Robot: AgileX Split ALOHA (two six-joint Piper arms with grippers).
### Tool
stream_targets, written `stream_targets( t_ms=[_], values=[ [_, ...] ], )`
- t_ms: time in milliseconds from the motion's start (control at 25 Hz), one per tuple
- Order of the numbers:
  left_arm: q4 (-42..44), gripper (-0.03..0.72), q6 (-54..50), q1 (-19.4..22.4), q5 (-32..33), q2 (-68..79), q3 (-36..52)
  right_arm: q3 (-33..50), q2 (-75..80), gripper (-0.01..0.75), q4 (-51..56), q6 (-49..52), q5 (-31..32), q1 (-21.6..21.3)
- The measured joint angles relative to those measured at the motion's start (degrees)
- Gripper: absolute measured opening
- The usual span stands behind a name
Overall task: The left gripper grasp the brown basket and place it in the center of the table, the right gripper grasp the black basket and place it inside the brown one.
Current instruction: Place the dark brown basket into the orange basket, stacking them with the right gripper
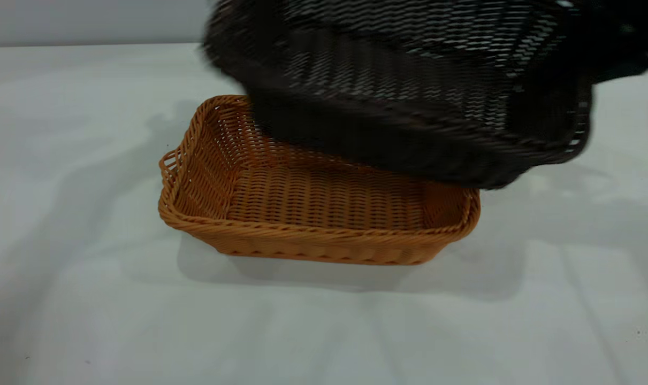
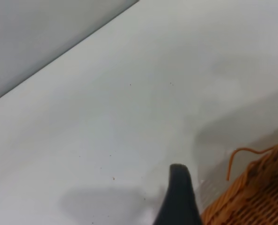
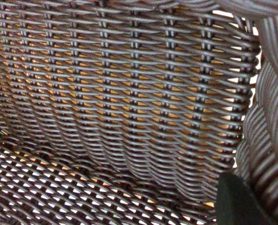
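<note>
Overhead, the black basket [image 1: 409, 91] is hanging tilted above the brown basket [image 1: 313, 214], its long axis running left-right like the brown one's. Both are rectangular woven wicker with braided rims. The brown basket is sitting on the white table [image 1: 77, 299]. The right end effector [image 1: 615, 48] is clamping the black basket's right end; whether the left end effector [image 2: 179, 197], beside the brown basket, is open or closed cannot be told.

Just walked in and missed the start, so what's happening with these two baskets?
The brown basket sits empty on the white table. The right gripper holds the black basket in the air, tilted, above the brown one's far side and not yet inside it. The left gripper is off beside the brown basket's corner, holding nothing.
</note>
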Motion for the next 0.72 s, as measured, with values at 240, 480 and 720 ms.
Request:
stream_targets(
  t_ms=[240, 480, 720],
  values=[
    [0.00, 0.519, -0.02, 0.00, 0.24, 0.00, 0.00, -3.63, 2.44, 0.079, -6.37, 8.38, -0.52, 9.59],
    [0.00, 0.519, -0.02, 0.00, 0.69, 0.00, 0.00, -6.22, 7.92, 0.079, -5.98, 9.62, -1.89, 11.59],
    [0.00, 0.519, -0.08, 0.00, 0.69, 0.00, 0.00, -6.50, 11.32, 0.079, -5.46, 10.66, -4.27, 11.59]
  ],
)
